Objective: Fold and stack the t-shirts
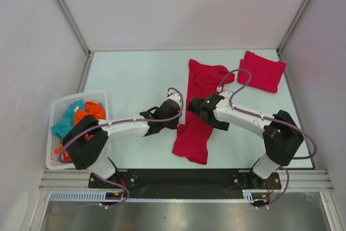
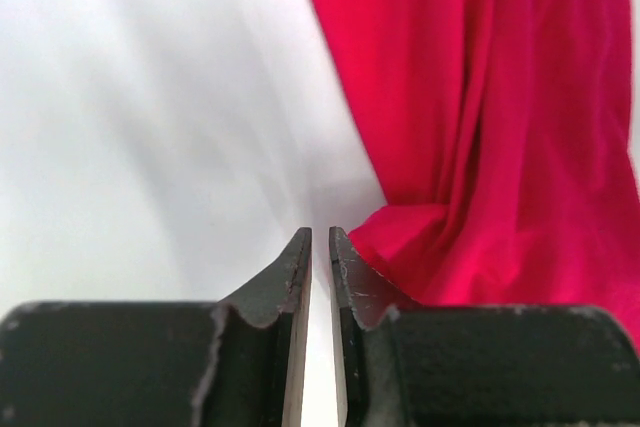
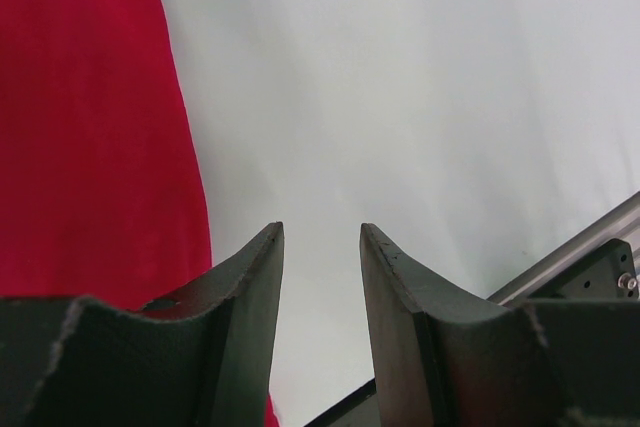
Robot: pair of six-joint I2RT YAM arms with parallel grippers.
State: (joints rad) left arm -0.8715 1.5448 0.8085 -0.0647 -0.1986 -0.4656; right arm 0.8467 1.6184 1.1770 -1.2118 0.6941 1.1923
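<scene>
Two red t-shirts (image 1: 197,114), no writing; left fingers (image 2: 320,247) nearly together, right fingers (image 3: 320,247) apart.

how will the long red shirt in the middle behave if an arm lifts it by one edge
Probably floppy: the long red shirt lies in soft wrinkles and bunched folds beside the left gripper, so it would likely sag and drape rather than hold shape. It looks thin and light for its spread. Pushed, it would probably crumple on the table instead of sliding whole.

bright even overhead light, soft shadows; wrist views blurry up close.
</scene>
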